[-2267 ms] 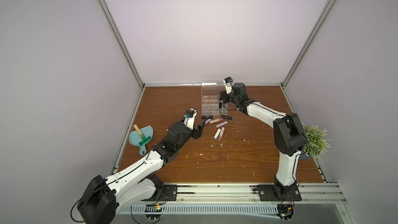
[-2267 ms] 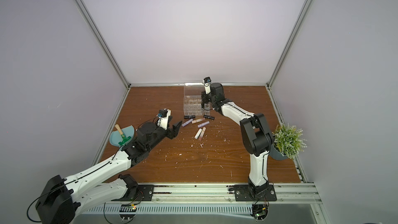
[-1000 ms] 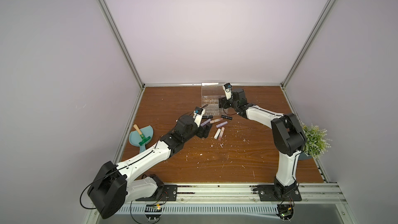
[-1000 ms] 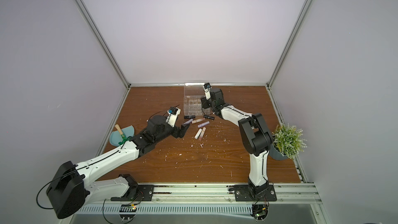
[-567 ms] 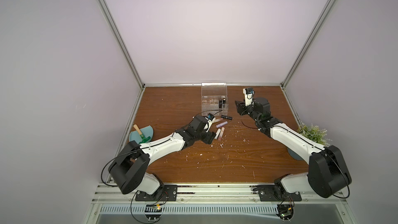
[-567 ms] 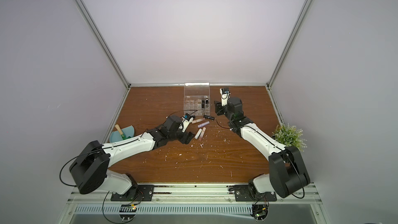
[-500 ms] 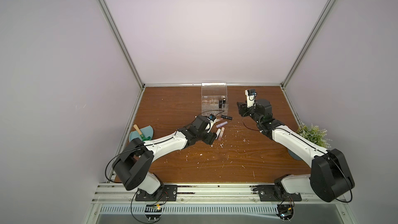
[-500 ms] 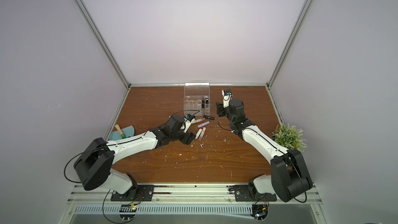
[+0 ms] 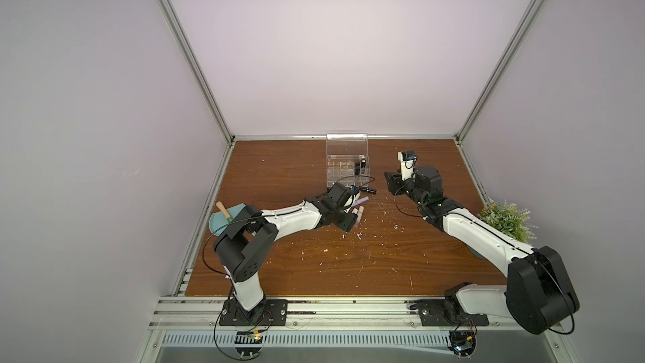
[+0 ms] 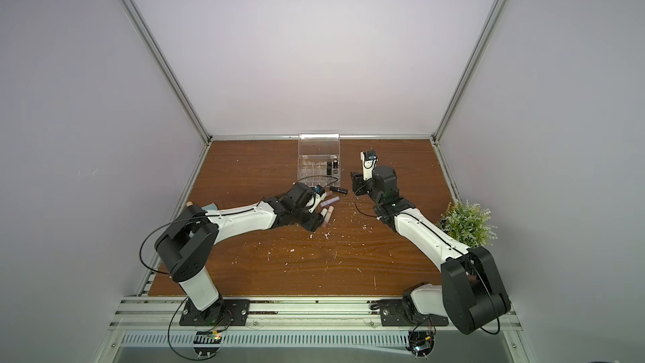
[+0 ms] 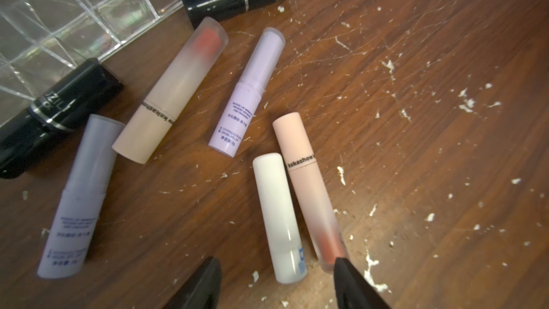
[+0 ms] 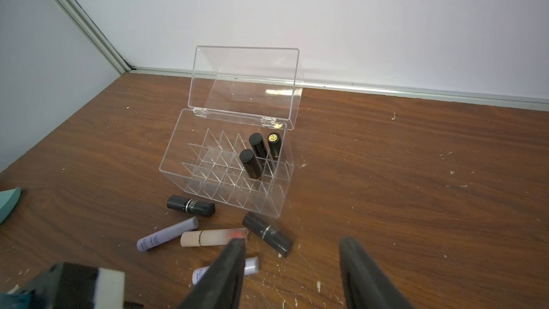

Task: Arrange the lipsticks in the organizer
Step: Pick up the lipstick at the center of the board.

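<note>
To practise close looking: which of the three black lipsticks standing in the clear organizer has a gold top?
The lipstick in the organizer's corner cell beside a lid hinge; the other two have plain black tops.

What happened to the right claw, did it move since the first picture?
Yes. The right gripper was at the organizer's edge; now it sits clear of it, shifted toward the plant.
</note>
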Controlling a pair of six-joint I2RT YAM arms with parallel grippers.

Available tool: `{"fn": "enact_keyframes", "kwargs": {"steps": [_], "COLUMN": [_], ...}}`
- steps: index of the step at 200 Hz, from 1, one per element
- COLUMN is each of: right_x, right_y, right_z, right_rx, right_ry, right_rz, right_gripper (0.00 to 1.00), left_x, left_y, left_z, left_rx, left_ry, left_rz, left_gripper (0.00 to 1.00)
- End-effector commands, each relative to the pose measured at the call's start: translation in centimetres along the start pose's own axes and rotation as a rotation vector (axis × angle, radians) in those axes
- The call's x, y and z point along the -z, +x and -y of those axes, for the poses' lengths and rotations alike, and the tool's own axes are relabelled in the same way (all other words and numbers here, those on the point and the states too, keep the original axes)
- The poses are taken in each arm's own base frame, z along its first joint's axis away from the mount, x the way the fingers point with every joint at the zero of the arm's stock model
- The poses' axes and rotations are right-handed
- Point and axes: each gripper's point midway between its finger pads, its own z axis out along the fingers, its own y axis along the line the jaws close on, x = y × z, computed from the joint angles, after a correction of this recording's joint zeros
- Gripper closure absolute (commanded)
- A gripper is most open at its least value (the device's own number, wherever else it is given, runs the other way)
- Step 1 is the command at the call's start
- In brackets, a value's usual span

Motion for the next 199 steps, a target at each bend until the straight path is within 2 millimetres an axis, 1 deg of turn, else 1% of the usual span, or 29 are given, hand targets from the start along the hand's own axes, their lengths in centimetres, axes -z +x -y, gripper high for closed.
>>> {"fn": "enact_keyframes", "kwargs": {"steps": [1, 17, 87, 134, 152, 169, 199], "right_x": [0.5, 0.5, 0.5, 0.6, 0.6, 0.6, 0.6], "right_y": [-1.8, -1.9, -1.9, -1.9, -1.9, -2.0, -2.0], "right_z": [-0.4, -0.4, -0.3, -0.4, -0.4, -0.4, -0.3], "right_rx": [-0.019, -0.021, -0.02, -0.02, -0.02, -0.021, -0.022], "right_ry": [-0.022, -0.024, -0.025, -0.029, -0.029, -0.028, -0.027], "right_rz": [0.046, 0.047, 0.043, 0.043, 0.041, 0.044, 0.045], "right_gripper": [0.43, 0.43, 0.44, 0.44, 0.44, 0.44, 0.44], "left_x": [-0.3, -0.5, -1.2, -1.6, -1.8, -2.0, -2.4], "left_y": [0.2, 0.2, 0.6, 1.0, 1.0, 1.0, 0.6], "left_z": [-0.2, -0.5, -0.5, -0.5, -0.5, -0.4, -0.2], "left_rx": [-0.031, -0.033, -0.038, -0.041, -0.043, -0.052, -0.069], "left_ry": [-0.034, -0.048, -0.042, -0.043, -0.04, -0.031, -0.022], "left_rz": [-0.048, -0.056, -0.078, -0.093, -0.098, -0.101, -0.107], "left_gripper": [0.37, 0.38, 0.48, 0.5, 0.53, 0.58, 0.58]}}
